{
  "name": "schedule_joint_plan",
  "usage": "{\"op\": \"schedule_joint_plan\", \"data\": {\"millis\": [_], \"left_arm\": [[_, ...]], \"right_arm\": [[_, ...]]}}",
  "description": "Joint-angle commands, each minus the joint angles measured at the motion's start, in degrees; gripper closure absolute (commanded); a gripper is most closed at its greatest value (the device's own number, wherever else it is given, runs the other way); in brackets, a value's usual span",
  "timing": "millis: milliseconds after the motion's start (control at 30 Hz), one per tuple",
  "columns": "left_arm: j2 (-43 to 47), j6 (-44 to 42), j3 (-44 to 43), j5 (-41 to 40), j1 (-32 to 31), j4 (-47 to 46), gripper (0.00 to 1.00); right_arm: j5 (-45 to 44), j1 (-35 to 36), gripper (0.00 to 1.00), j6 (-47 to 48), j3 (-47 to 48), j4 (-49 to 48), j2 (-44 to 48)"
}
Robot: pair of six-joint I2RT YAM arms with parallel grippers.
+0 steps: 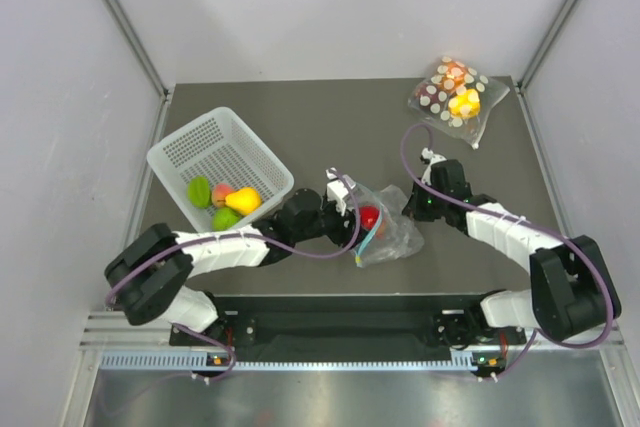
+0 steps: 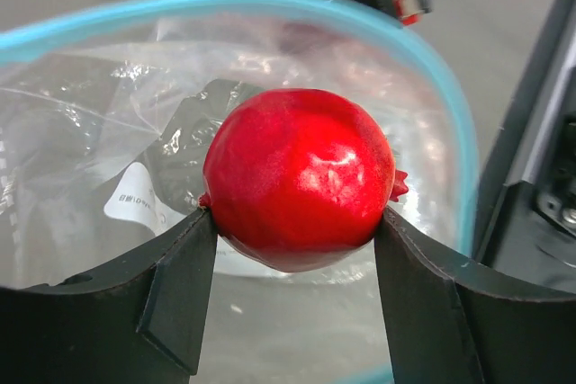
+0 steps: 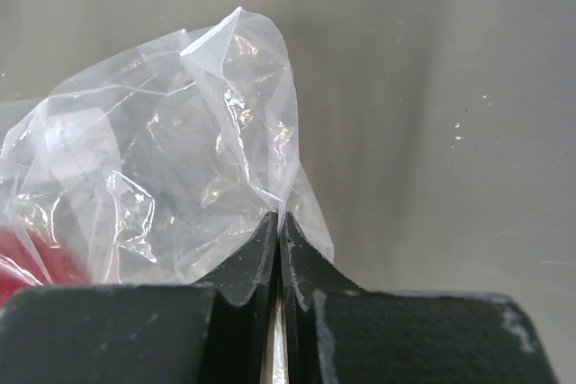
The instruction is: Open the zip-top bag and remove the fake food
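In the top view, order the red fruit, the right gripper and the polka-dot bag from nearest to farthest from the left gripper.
1. red fruit: gripped between the fingers of the left gripper.
2. right gripper: just to the right, pinching the far end of the zip-top bag.
3. polka-dot bag: far back-right corner of the table.
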State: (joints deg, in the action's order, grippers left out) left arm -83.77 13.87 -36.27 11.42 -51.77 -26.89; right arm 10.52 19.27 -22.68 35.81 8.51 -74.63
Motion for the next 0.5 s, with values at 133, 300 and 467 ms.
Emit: {"op": "schedule_joint_plan", "data": {"millis": [133, 300, 467], "left_arm": [[10.6, 0.1, 1.7, 3.9, -0.2, 10.6, 0.76], [18.1, -1.3, 1.4, 1.9, 0.0, 21.7, 0.75], [27.8, -1.7, 0.9, -3.8, 1.5, 30.3, 0.75]], "right_arm": [[-1.2, -0.7, 1.0, 0.0, 3.0, -2.4, 0.4], [-2.8, -1.3, 1.0, 0.4, 3.3, -1.0, 1.9], [-4.2, -3.4, 1.0, 1.6, 4.2, 0.7, 3.6]]}}
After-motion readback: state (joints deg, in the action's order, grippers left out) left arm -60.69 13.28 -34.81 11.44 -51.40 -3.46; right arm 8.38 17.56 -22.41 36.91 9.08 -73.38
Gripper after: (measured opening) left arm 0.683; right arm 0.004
